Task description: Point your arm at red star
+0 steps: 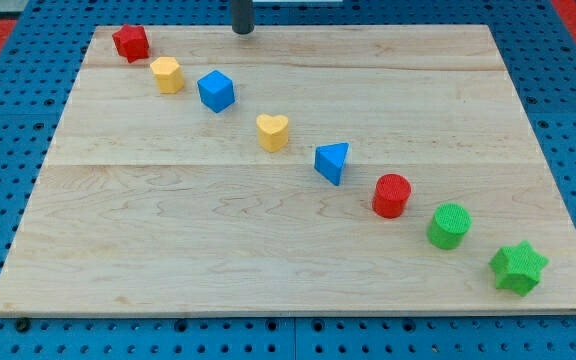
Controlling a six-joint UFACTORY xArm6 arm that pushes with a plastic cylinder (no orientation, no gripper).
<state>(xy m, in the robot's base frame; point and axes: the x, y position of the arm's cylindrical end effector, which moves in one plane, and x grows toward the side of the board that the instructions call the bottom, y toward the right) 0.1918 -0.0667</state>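
Nearest the view's bottom, far down-right of the red star (130, 42): green star (518, 268), green cylinder (449, 225), red cylinder (392, 195). Red star sits at tabletop (218, 250) top-left corner. My tip (242, 31) is right of the red star, well apart. No jaws on this rod

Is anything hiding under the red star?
The red star sits flat on the wooden board at the view's top left. Nothing shows beneath it; the wood it covers is hidden. My tip stands apart.
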